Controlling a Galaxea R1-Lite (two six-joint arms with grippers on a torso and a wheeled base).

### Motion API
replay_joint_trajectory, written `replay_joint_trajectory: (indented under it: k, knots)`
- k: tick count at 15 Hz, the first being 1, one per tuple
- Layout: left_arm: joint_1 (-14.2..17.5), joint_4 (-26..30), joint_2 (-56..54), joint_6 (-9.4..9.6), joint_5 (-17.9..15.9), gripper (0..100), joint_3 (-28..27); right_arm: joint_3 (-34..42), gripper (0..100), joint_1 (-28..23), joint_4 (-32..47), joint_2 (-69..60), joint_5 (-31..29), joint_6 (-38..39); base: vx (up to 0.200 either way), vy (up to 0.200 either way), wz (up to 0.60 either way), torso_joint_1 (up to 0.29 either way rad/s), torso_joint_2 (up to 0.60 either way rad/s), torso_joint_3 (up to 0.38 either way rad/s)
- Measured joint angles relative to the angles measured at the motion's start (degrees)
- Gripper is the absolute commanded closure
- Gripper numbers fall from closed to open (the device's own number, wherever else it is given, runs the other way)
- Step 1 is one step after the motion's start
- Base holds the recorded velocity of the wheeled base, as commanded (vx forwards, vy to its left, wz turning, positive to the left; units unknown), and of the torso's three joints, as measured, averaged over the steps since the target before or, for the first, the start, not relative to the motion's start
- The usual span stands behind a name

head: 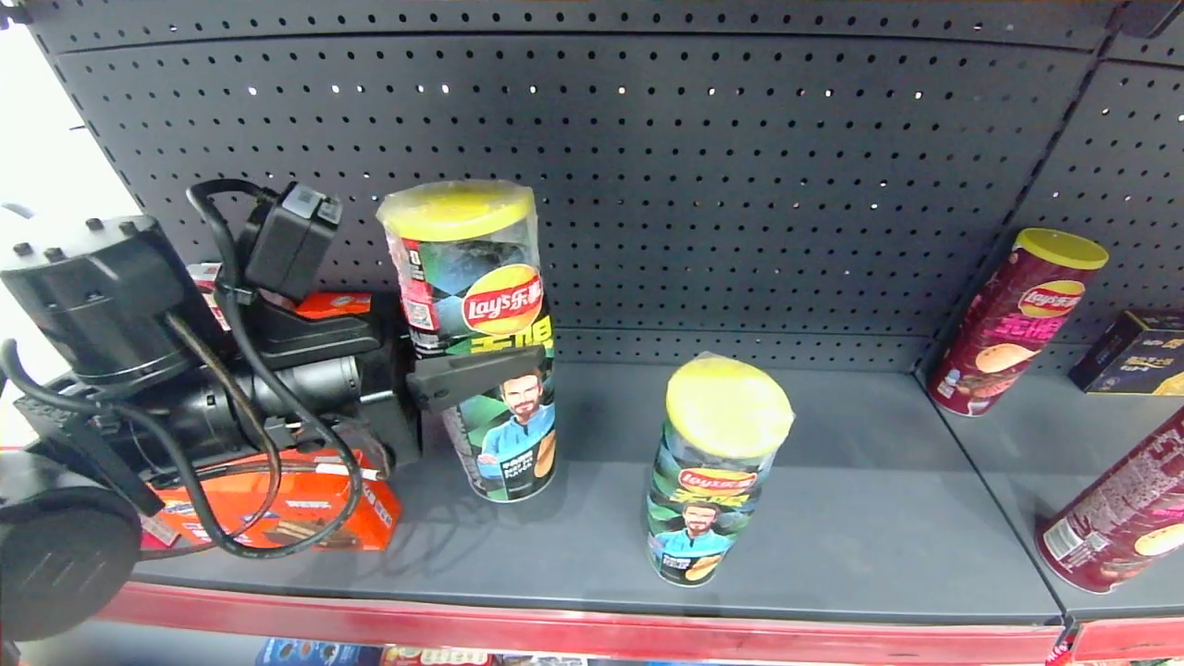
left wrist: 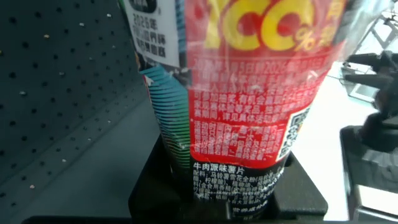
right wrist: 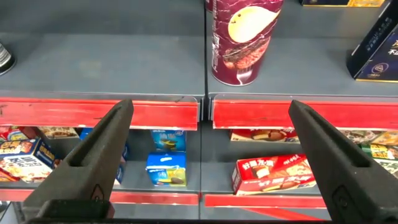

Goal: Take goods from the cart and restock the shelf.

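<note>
- The left gripper (head: 483, 368) hugs the tall chip can (head: 467, 296), held above the shelf (head: 860, 481).
- The right gripper (right wrist: 211, 109) is wide open and empty.
- Next, I think: set the can down softly.

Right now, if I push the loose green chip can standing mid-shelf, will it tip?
The tall, narrow green chip can with yellow lid probably tips. A snack tube, likely light; once down, its round body may roll.
</note>
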Motion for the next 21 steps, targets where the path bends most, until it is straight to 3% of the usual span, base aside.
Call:
replay_joint_trajectory:
  k: [3,6,9,14,21]
  knots:
    - [-0.11,-0.22,5.35,0.90,-0.20,100,-5.07,0.00,0,0.00,0.02,0.00,0.00,0.00,0.000,0.000,0.00,0.000,0.00,0.000]
    - [-0.20,1.21,12.02,1.19,-0.30,100,-13.84,0.00,0,0.00,0.02,0.00,0.00,0.00,0.000,0.000,0.00,0.000,0.00,0.000]
    - [-1.74,2.39,18.27,1.19,-0.29,100,-20.09,0.00,0,0.00,0.00,0.02,0.00,0.00,0.000,0.000,0.00,0.000,0.00,0.000]
    - [-4.56,2.55,26.51,1.19,-0.18,100,-27.44,0.00,0,0.00,0.02,0.05,0.00,0.00,0.000,0.000,0.00,0.000,0.00,0.000]
    - [-5.38,2.41,34.01,1.12,0.00,100,-34.89,-0.02,0,0.00,0.02,0.07,0.00,0.02,0.000,0.000,0.00,0.000,0.00,0.000]
